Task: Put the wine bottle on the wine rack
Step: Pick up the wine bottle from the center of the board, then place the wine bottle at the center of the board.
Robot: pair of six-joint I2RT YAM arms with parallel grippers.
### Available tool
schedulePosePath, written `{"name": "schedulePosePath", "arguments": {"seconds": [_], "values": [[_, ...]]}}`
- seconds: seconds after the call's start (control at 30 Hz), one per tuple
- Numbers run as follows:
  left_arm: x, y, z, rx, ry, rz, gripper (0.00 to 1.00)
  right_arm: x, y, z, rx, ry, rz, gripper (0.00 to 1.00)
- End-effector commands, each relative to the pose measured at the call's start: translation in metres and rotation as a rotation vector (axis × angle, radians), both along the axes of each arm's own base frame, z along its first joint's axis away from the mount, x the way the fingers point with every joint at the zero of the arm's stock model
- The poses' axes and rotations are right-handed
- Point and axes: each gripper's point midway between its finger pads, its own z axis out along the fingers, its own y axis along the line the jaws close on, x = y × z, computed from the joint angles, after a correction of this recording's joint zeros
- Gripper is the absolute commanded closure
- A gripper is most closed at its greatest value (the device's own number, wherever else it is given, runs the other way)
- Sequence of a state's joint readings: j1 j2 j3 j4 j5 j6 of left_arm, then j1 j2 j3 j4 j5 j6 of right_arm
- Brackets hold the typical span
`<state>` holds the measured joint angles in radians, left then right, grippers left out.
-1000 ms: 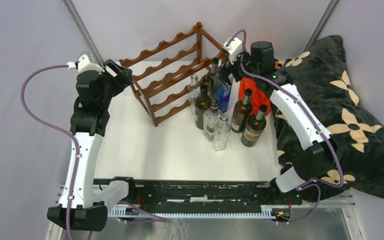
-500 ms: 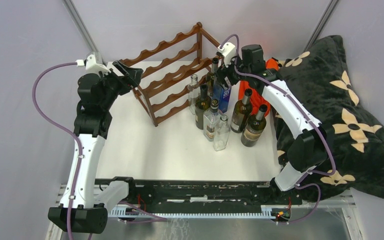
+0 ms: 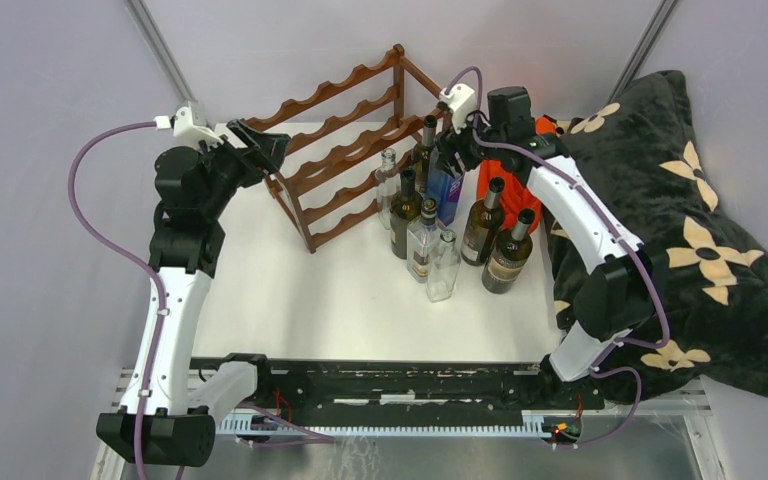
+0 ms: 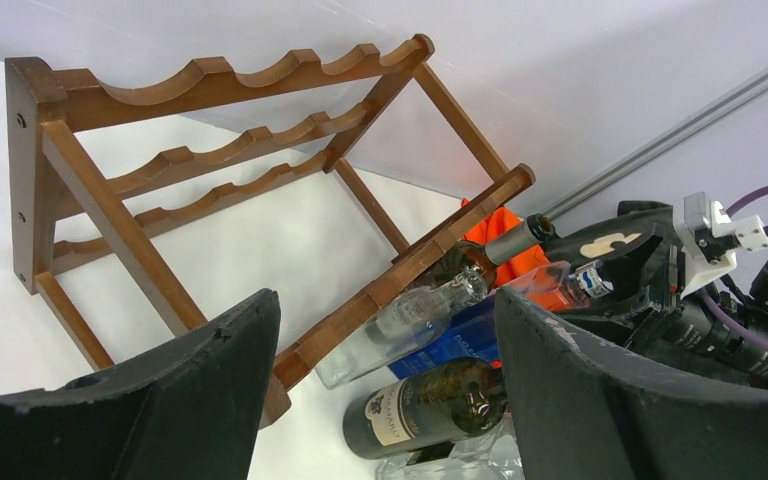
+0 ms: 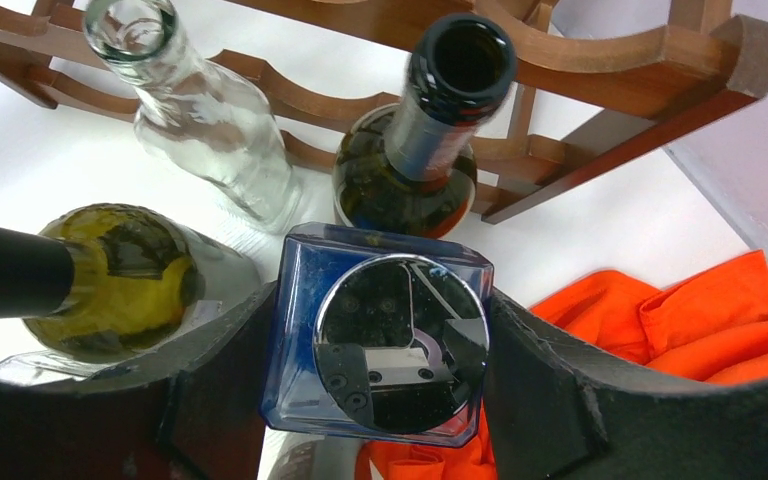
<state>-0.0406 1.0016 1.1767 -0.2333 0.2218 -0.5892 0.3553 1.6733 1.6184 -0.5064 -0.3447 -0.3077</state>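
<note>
Wine rack (image 4: 230, 78) bare, bottle not yet lifted
No bottle lies on its scalloped rails. The blue wine bottle (image 5: 380, 340), square-shouldered with a silver cap, stands upright on the table (image 3: 340, 290) among other bottles just beside the rack, with the right fingers (image 5: 560, 400) pinching its sides. The left fingers (image 4: 160, 400) are spread and empty near the rack's other end. Lifting and laying remain.
</note>
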Motion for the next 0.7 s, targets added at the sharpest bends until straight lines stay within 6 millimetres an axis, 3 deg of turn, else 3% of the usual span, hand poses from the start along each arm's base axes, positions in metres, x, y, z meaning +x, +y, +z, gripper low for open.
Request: {"name": "schedulePosePath", "arguments": {"seconds": [0.0,0.27,0.47,0.67], "values": [[-0.001,-0.005,0.022,-0.026,-0.07,-0.033,0.16,0.02,-0.021,0.042,0.03,-0.101,-0.033,0.82],[0.002,-0.013,0.028,-0.04,-0.085,-0.076,0.16,0.055,-0.072,0.068,0.023,-0.178,-0.142,0.91],[0.004,-0.019,0.033,-0.047,-0.098,-0.107,0.16,0.105,-0.097,0.087,0.039,-0.284,-0.231,0.93],[0.001,-0.022,0.035,-0.047,-0.104,-0.121,0.17,0.156,-0.108,0.089,0.082,-0.357,-0.286,0.93]]}}
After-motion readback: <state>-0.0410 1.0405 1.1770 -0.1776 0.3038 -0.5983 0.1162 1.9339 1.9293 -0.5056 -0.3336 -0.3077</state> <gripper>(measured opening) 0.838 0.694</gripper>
